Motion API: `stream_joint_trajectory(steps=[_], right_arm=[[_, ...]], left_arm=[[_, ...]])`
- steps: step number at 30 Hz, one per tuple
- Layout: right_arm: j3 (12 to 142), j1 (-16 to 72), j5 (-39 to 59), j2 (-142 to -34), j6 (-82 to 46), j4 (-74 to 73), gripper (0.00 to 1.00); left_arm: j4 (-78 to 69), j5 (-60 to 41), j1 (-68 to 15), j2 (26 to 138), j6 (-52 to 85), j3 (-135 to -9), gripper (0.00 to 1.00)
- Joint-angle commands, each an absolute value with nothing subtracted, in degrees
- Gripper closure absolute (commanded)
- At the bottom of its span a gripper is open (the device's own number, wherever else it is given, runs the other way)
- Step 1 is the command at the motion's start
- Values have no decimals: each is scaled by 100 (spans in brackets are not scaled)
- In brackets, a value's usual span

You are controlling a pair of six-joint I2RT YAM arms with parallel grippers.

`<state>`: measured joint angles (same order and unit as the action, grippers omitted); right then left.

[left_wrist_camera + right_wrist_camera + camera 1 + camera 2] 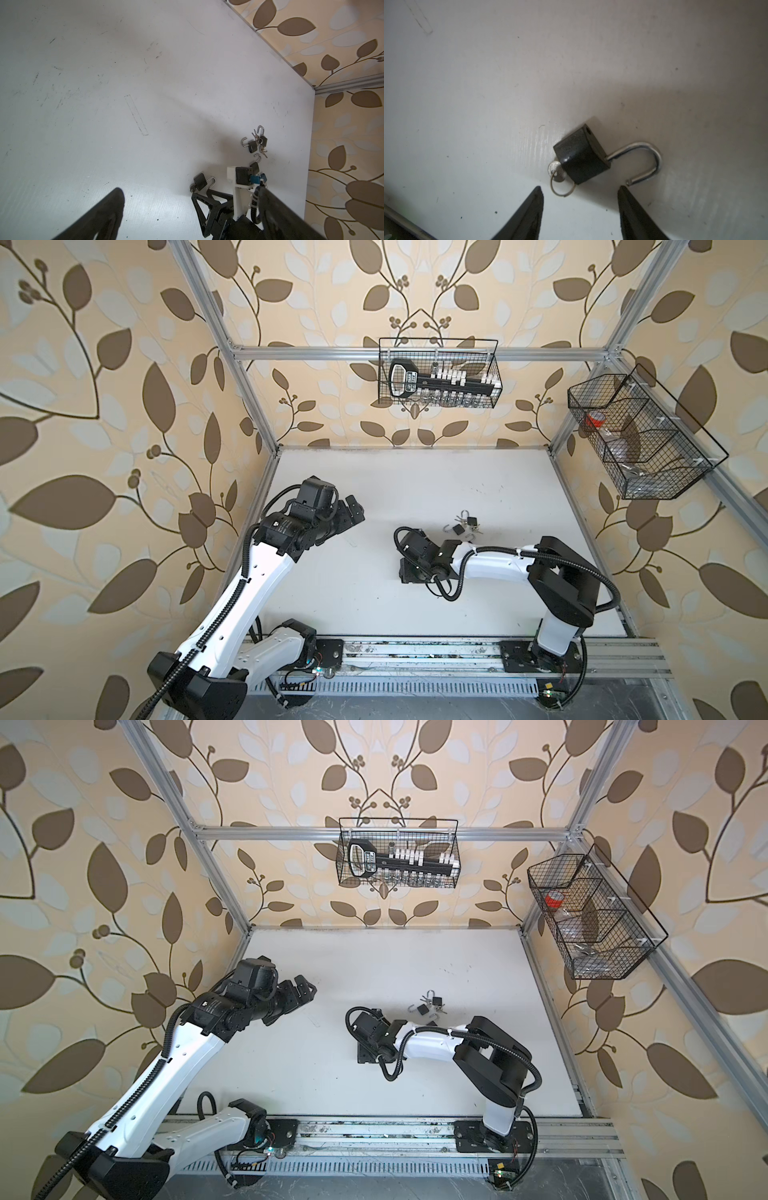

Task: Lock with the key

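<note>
A small black padlock [581, 153] lies on the white table [488, 83] with its silver shackle [645, 160] swung open. A key [557, 169] with a wire ring sits in its keyhole. My right gripper [580, 192] hovers just short of the padlock, open, with nothing between its fingers. The left wrist view shows the same padlock [200, 181] right at the right gripper's [202, 192] tips. In both top views the right wrist covers this padlock. My left gripper [351, 510] hangs wide open and empty above the table's left side, well away from it.
Three more open padlocks with keys [465, 524] lie in a cluster just behind the right wrist; the left wrist view shows these padlocks [256, 143] too. One wire basket [438, 373] hangs on the back wall and another basket [640, 435] on the right wall.
</note>
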<state>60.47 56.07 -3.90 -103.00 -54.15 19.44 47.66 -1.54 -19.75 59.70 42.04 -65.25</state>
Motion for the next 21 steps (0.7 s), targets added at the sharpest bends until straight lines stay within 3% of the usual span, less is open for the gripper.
stream_joint_trajectory(steps=[1,10,21], right_arm=[[6321,5596,-519,-10504,-5405,1958,40],[6704,5519,-800,-11026,-5053,2310,38],[7290,5776,-1268,-11476,-4419,3223,45]], left_arm=[[4676,-209,-1892,5819,4091,-6557,1],[4737,-145,-1872,5731,4052,-6537,1],[4853,0,-1828,5600,4012,-6545,1]])
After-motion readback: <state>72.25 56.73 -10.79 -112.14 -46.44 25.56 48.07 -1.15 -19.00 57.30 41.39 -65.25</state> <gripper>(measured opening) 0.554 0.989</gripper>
